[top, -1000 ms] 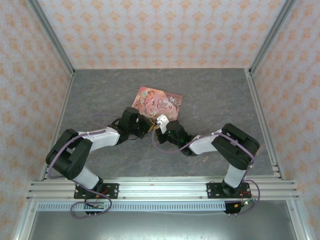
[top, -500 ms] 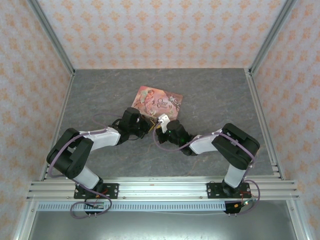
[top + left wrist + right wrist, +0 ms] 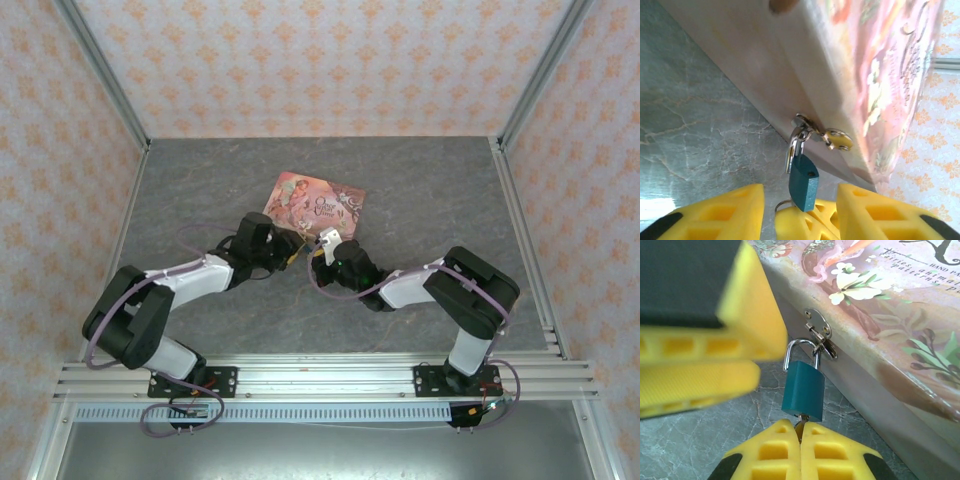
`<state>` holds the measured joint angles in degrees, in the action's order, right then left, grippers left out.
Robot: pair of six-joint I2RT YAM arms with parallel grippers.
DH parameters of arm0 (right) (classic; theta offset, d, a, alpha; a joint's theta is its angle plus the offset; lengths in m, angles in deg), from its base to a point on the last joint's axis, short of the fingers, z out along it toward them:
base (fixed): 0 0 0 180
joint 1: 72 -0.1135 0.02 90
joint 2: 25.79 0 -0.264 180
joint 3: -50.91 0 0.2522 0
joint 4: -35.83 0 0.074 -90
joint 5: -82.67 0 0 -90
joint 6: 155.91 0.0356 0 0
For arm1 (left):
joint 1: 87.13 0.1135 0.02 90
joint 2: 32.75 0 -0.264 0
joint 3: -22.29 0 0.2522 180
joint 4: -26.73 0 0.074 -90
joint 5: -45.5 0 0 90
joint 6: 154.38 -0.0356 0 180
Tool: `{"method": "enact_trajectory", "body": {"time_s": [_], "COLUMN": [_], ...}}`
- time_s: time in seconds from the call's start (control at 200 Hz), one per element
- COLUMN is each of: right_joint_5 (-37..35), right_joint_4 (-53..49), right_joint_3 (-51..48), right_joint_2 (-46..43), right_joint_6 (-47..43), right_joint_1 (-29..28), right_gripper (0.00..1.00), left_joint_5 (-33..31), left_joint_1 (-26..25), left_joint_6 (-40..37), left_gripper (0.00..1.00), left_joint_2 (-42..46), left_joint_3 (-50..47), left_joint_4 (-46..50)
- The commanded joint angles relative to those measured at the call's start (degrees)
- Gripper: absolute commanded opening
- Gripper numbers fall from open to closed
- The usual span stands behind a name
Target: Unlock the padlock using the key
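Teal boxy padlock (image 3: 803,391) (silvery shackle (image 3: 801,341)); right end effector (image 3: 800,427) pinches key (image 3: 800,420).

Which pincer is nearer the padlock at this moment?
Right. The right pincer is shut on the key directly under the padlock, almost touching its base. The left pincer is open, its tips off to either side of the padlock, not touching.

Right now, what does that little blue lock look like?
The padlock is tiny, with a boxy teal-blue body and a thin silvery shackle, open but still looped through the metal hasp on the side of the pink tin. It hangs slightly tilted. The right gripper pinches the key at its underside.
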<state>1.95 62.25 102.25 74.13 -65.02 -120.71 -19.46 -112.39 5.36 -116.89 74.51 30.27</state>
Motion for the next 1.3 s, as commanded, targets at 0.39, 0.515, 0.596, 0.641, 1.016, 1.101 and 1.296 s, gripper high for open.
{"method": "enact_trajectory", "body": {"time_s": [0.39, 0.515, 0.596, 0.641, 1.016, 1.101, 1.296], "right_joint_5": [4.08, 4.86, 6.34, 7.24, 7.55, 7.76, 9.03], "right_joint_4": [14.63, 19.44, 22.04, 22.77, 21.52, 21.52, 21.52], "right_joint_3": [-5.14, -6.07, -6.12, -5.82, -5.31, -5.55, -6.87], "right_joint_2": [0.75, 2.25, 3.5, 4.26, 6.26, 6.07, 5.47], "right_joint_6": [22.17, 27.96, 31.85, 33.25, 36.29, 36.79, 37.61], "right_joint_1": [1.25, 1.98, 2.54, 2.64, 3.0, 3.56, 5.55], "right_gripper": [0.0, 0.0, 0.0, 0.0, 0.0, 0.0, 0.0], "left_joint_5": [-5.59, -5.83, -4.39, -3.37, 6.23, 8.06, 8.7], "left_joint_1": [9.14, 12.84, 15.2, 16.21, 17.95, 17.96, 17.87], "left_joint_6": [-13.72, -17.69, -20.63, -22.16, -28.52, -28.88, -30.54], "left_gripper": [0.79, 0.86, 0.89, 0.89, 0.82, 0.79, 0.62], "left_joint_2": [10.09, 8.86, 6.02, 3.8, -13.32, -14.67, -16.1], "left_joint_3": [5.52, 8.67, 10.98, 12.54, 22.71, 22.03, 19.4], "left_joint_4": [18.74, 21.41, 21.12, 20.76, 17.52, 16.43, 17.76]}}
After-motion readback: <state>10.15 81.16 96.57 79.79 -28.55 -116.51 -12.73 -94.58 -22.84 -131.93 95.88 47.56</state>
